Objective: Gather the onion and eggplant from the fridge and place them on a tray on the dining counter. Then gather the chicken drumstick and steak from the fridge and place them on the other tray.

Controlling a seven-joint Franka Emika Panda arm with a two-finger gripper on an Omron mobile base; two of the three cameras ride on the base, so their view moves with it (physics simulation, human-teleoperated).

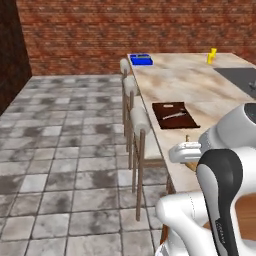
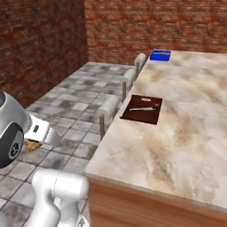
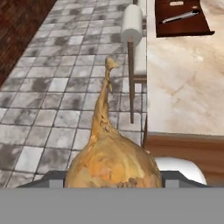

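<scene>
In the hand view the claw (image 3: 113, 181) grips the onion (image 3: 113, 164) at bottom centre, stalk pointing up-frame toward the stools. The base views show the dark tray (image 1: 174, 115) mid-frame on the desk (image 2: 186, 133).

A golden orange-brown skin with darker brown flecks was seen on the onion (image 3: 111, 162). The dining counter (image 2: 186, 133) was marbled beige and brown over a wooden base. A dark brown tray (image 1: 174, 115), a blue box (image 1: 141, 60), grey mottled floor tiles (image 1: 65, 150) and a red brick wall (image 1: 125, 30) were shown.
</scene>
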